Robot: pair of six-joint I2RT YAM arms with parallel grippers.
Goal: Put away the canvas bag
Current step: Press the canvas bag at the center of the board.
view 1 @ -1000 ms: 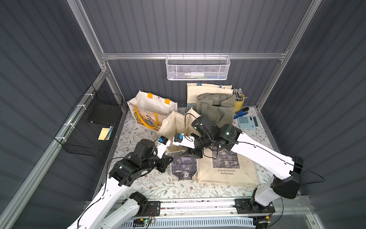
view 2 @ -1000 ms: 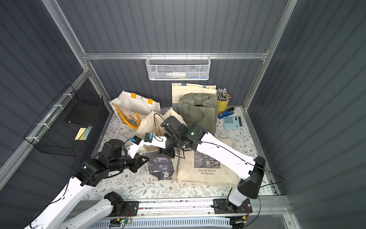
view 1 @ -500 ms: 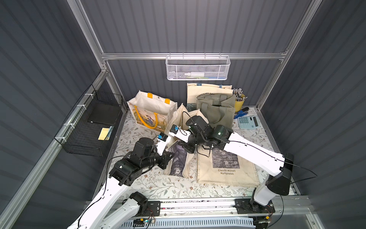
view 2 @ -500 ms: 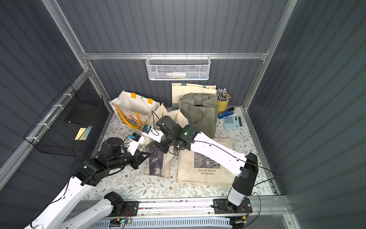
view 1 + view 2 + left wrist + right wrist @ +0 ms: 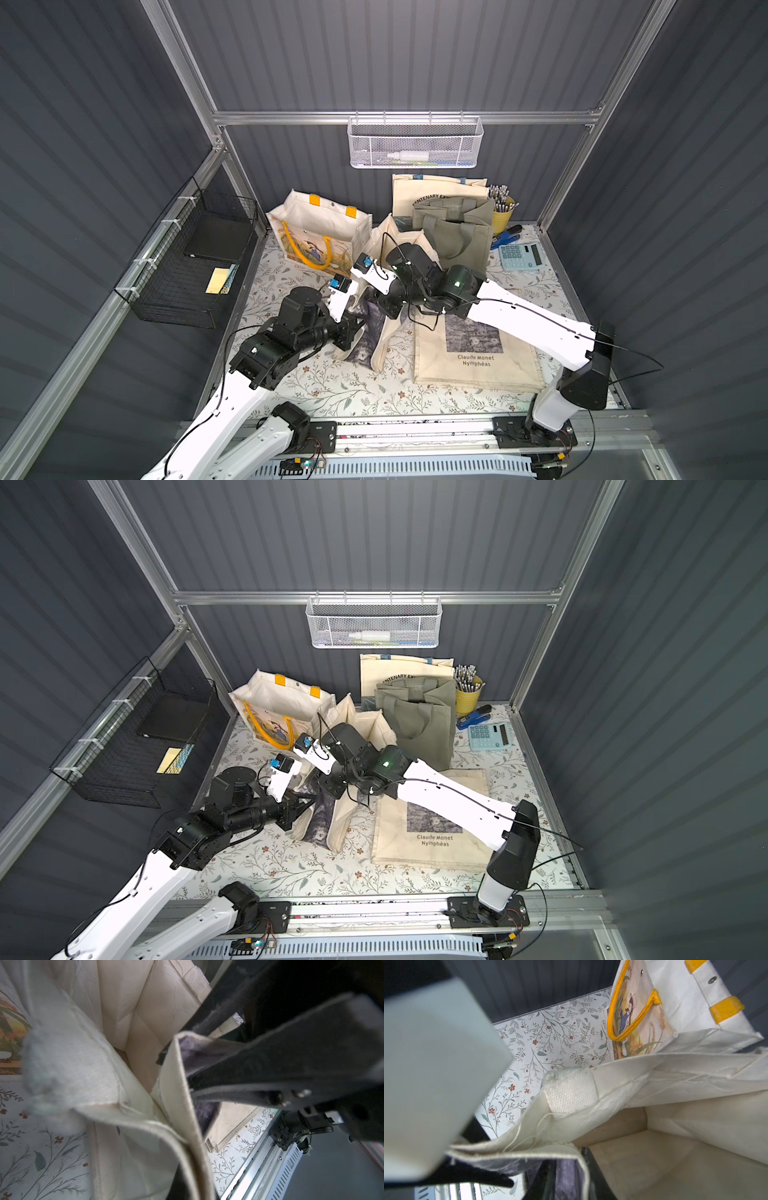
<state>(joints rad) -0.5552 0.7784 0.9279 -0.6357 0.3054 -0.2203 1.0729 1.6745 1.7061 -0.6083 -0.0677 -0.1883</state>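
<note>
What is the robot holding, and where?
The left gripper pinches the canvas bag by its top hem. Whether the right gripper grips it too cannot be told.

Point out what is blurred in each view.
Left wrist: the near strap end is blurred, the bag inside sharper. Right wrist: a pale block by the lens is out of focus, the flowered cloth crisp. Both top views: sharp, evenly lit.

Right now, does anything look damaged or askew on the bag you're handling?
The canvas bag is half-collapsed and creased, unlike the upright yellow-handled bag behind it. In the right wrist view, loose threads hang from the seam below its handle patch. Nothing looks spilled.
</note>
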